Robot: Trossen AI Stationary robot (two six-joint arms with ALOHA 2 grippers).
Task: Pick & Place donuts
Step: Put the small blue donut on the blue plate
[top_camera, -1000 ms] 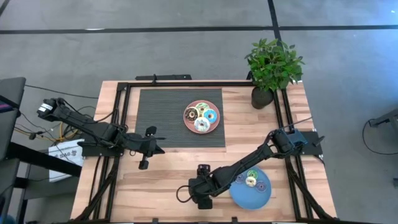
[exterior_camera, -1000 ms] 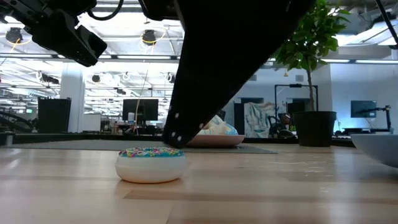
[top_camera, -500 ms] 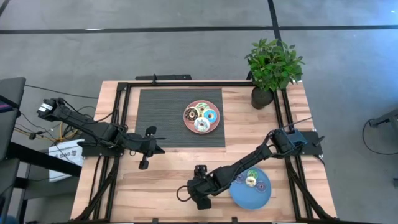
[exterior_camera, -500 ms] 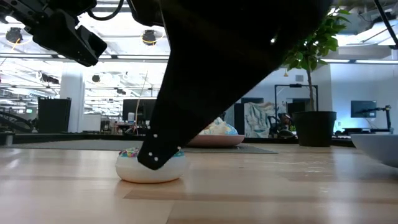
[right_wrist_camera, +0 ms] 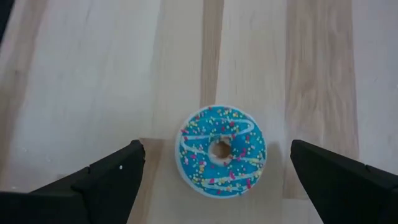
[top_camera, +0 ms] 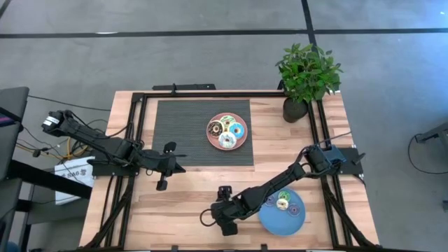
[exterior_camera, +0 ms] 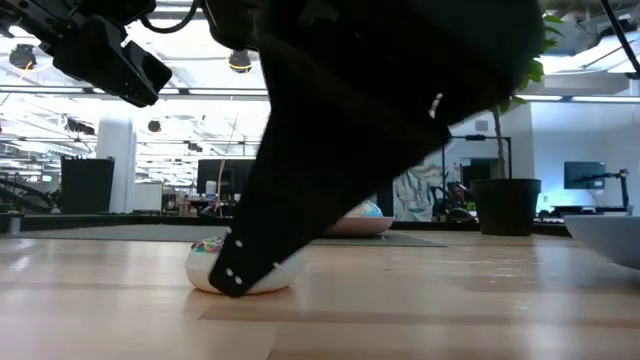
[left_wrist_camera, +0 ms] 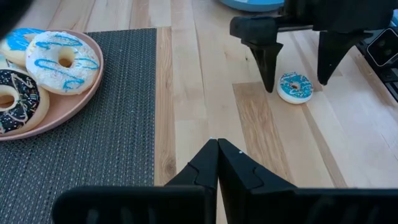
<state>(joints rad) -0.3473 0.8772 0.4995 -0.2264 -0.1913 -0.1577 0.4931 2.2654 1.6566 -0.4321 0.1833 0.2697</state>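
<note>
A small blue-iced donut with sprinkles [right_wrist_camera: 222, 151] lies flat on the bare wood near the table's near edge. It also shows in the left wrist view [left_wrist_camera: 295, 87] and in the low view [exterior_camera: 208, 268], half behind a dark finger. My right gripper [right_wrist_camera: 216, 147] is open and points down over it, with one finger on each side and apart from it [left_wrist_camera: 297, 67]. In the high view the right gripper [top_camera: 225, 212] hides the donut. My left gripper [left_wrist_camera: 217, 149] is shut and waits above the mat's left edge [top_camera: 178, 166].
A pink plate [top_camera: 215, 140] on the dark ribbed mat [top_camera: 182, 133] carries several donuts. A blue plate [top_camera: 273, 222] at the near right holds four small donuts. A potted plant [top_camera: 306, 77] stands at the far right corner. Bare wood lies left of the right gripper.
My right gripper has come down over the blue donut, still open. In the low view its dark finger has sunk from above the donut to table height in front of it. The donut has stayed where it was.
</note>
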